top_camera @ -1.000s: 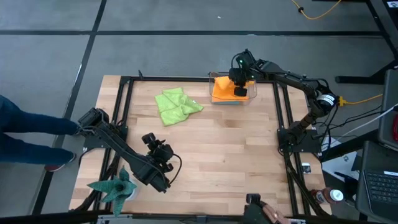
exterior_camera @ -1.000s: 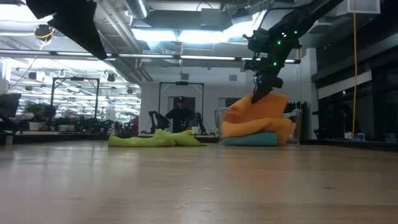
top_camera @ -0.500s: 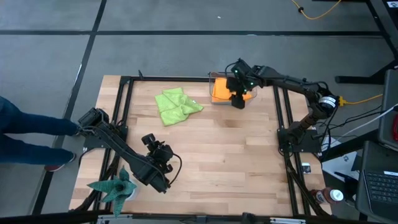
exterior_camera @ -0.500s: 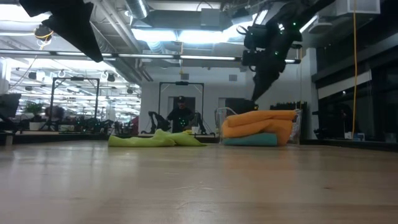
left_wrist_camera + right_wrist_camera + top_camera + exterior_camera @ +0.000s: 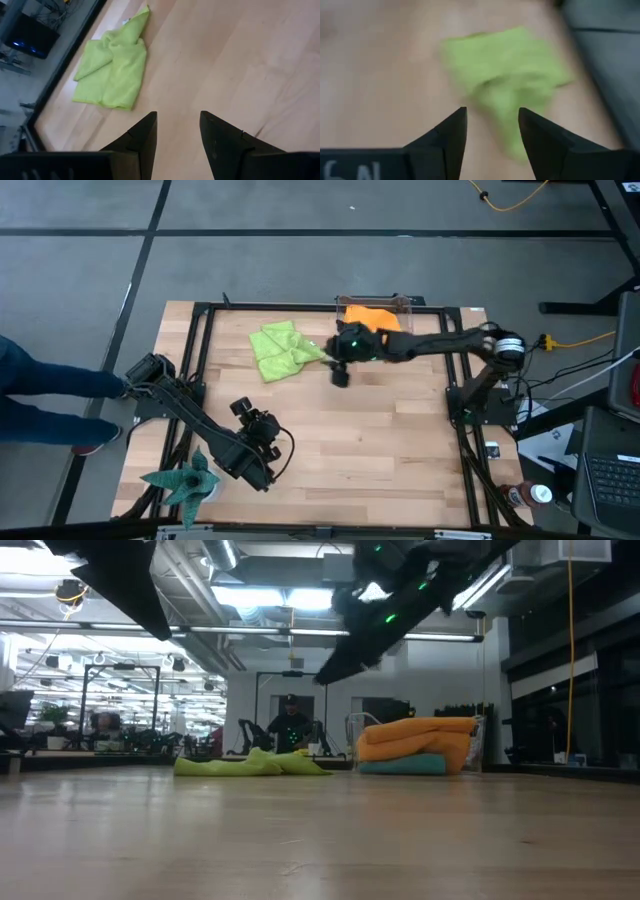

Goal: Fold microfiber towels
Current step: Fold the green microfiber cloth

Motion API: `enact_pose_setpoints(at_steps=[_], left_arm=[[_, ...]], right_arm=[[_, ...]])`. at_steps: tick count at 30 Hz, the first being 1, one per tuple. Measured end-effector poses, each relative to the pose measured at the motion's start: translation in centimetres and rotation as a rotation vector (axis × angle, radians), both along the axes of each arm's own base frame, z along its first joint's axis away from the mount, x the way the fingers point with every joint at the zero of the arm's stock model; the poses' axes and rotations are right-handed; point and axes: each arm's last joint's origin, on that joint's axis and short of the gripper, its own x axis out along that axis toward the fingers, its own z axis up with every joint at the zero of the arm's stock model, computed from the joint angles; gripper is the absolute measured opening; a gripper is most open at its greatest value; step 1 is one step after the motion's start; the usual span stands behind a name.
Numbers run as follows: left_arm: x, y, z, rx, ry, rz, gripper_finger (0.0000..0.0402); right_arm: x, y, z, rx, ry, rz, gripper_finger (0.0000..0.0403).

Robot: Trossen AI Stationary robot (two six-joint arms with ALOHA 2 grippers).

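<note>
A crumpled lime green towel (image 5: 285, 350) lies on the wooden table toward the far left, also seen in the left wrist view (image 5: 112, 67) and blurred in the right wrist view (image 5: 505, 80). Orange towels (image 5: 415, 738) are stacked on a teal towel (image 5: 400, 766) in a clear bin (image 5: 372, 302) at the far edge. My right gripper (image 5: 338, 372) hangs open above the table just right of the green towel, touching nothing. At the near left, my left gripper (image 5: 262, 430) is open and empty, its fingers (image 5: 145, 137) pointing toward the green towel.
A dark green spiky plant figure (image 5: 185, 480) stands at the near left corner. A black frame (image 5: 200, 360) runs along the table's sides. A person's leg (image 5: 40, 380) shows at the left edge, and another person (image 5: 290, 720) stands far behind the table. Bare wood fills the middle.
My right gripper has let go of the top orange towel, whose raised peak has dropped flat onto the stack. It has then swung fast from the bin toward the table's left and a little nearer, sinking slightly, and has come to the green towel's right corner.
</note>
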Motion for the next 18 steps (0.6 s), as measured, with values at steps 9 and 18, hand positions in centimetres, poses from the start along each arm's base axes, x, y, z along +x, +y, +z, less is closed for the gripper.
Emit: enact_pose_setpoints(at_steps=[9,18], left_arm=[[0.3,-0.8,-0.3,-0.114,-0.012,0.005,0.0141],[-0.1,-1.4,-0.3,-0.117,-0.021,-0.019,0.0141]], right_arm=[[5.4,-2.4,-6.4,0.046,0.088,-0.17,0.0162],[8.9,-3.6,-9.8,0.045,0.189,-0.172,0.0162]])
